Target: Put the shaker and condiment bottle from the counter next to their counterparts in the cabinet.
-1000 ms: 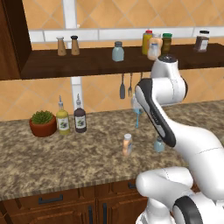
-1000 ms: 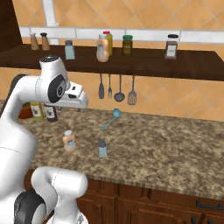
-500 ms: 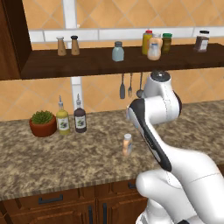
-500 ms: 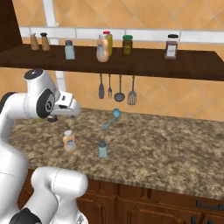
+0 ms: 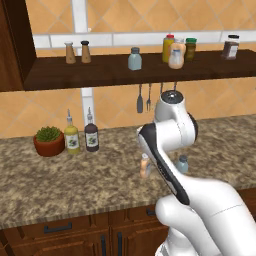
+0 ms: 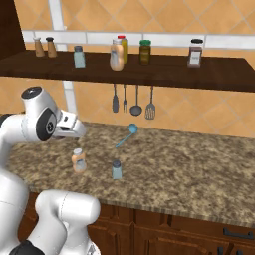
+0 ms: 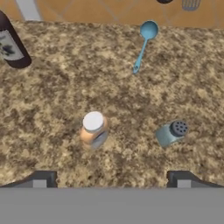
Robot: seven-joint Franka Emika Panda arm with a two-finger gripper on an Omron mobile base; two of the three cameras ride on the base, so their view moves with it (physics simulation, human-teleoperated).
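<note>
Standing upright on the counter (image 7: 52, 96), the condiment bottle (image 7: 93, 130) sits left of the shaker (image 7: 172, 132), the two well apart, a blue spoon (image 7: 143, 45) farther back. Above them the gripper (image 7: 112, 178) hangs wide open, holding nothing.
</note>
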